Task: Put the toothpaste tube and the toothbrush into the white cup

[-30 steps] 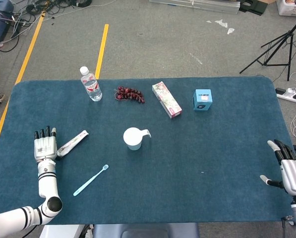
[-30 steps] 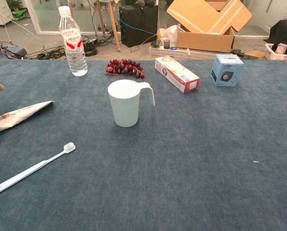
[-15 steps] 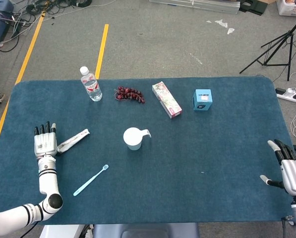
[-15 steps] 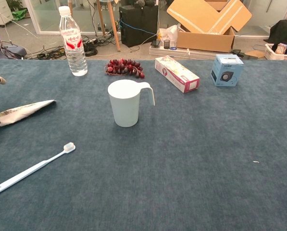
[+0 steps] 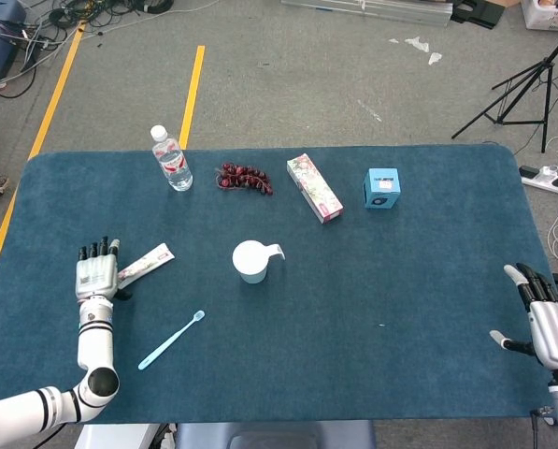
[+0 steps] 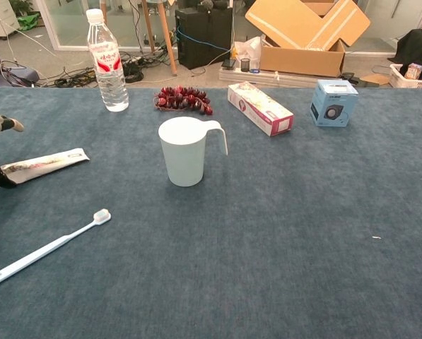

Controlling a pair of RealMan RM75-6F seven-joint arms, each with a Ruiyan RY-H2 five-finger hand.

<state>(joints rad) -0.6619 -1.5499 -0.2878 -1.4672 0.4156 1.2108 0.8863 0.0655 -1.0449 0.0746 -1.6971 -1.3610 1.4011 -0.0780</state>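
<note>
- Left hand (image 5: 94,278) sits over the near end of the toothpaste tube (image 5: 146,263) on the blue bench (image 5: 400,309), fingers (image 5: 101,250) straight; whether it grips the tube cannot be told
- Toothbrush (image 5: 170,340) lies flat nearer the robot; white cup (image 5: 250,261) stands upright, well apart from both
- Risk: a flat, limp tube could slide out of a shallow pinch, or tip the light cup on entry
- Chest view cuts off most of that hand
- Right hand (image 5: 545,323) idles at the bench edge, fingers spread, empty
</note>
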